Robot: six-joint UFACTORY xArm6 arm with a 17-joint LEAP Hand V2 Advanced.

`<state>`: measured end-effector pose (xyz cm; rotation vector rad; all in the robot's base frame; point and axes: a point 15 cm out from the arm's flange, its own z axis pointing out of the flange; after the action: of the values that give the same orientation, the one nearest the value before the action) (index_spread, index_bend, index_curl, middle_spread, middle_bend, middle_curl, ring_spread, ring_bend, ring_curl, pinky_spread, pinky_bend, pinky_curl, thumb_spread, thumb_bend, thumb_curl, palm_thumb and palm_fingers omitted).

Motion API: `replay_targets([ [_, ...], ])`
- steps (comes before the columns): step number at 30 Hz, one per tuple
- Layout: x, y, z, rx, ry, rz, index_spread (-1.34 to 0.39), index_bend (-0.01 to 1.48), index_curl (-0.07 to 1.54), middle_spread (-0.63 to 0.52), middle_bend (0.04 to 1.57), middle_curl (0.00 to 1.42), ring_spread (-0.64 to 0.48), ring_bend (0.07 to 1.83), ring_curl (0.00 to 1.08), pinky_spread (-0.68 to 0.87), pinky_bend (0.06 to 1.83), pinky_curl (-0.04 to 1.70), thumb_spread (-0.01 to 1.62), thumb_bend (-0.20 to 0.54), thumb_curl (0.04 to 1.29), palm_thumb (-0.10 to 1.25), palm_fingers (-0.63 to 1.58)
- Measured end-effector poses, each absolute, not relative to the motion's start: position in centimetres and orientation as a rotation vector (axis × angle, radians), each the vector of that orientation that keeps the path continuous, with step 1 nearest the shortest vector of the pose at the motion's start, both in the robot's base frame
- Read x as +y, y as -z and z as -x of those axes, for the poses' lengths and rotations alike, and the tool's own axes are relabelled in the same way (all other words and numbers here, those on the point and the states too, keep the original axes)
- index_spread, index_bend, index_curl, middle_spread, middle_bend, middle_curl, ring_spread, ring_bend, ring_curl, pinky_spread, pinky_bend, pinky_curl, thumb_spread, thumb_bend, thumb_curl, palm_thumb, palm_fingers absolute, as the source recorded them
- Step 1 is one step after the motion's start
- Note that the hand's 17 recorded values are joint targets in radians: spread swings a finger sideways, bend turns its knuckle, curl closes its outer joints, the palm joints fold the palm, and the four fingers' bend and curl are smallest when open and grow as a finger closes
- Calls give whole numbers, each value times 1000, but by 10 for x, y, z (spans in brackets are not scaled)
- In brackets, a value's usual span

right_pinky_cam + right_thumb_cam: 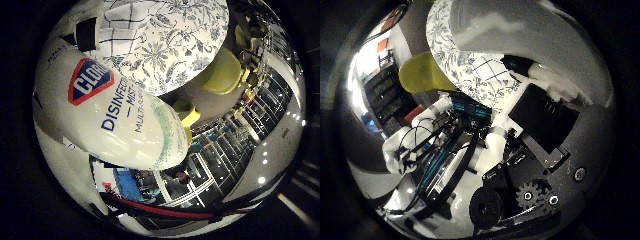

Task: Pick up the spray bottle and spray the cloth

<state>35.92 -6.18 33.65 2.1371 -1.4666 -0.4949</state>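
Note:
The white spray bottle (pixel 115 120), with a red and blue label, fills much of the little finger side view and lies right against my palm. Its white body (pixel 535 35) also runs along the edge of the thumb side view. My right hand (pixel 445 150) shows white, black and teal fingers curled round in front of the palm, shut on the bottle. The cloth (pixel 122 20), white with a dark grid, lies on the round table beyond the bottle, and it appears again as the checked cloth (pixel 492 72) past my fingers.
The round table (pixel 190 45) carries a blue floral cover. Yellow chairs (pixel 222 72) stand beside it, one of them (pixel 420 75) behind the table's edge. Shelving and room clutter (pixel 235 140) lie farther off.

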Motion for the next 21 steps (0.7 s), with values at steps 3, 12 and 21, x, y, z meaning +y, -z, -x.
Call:
replay_targets([
  [3, -62, -326, -362, -1456, 516, -2113, -172, 1195, 627, -85, 1340, 576, -153, 1442, 557, -238, 1025, 1182, 1092, -15, 537, 1011, 1222],
  [12, -56, -334, -365, -1461, 521, -2149, -172, 1194, 627, -85, 1340, 575, -153, 1441, 556, -245, 1016, 1196, 1091, -14, 540, 1017, 1223],
  [21, 29, -374, -354, -1470, 610, -2453, -172, 1193, 626, -85, 1339, 575, -153, 1440, 556, -250, 1011, 1204, 1100, -13, 551, 1024, 1224],
])
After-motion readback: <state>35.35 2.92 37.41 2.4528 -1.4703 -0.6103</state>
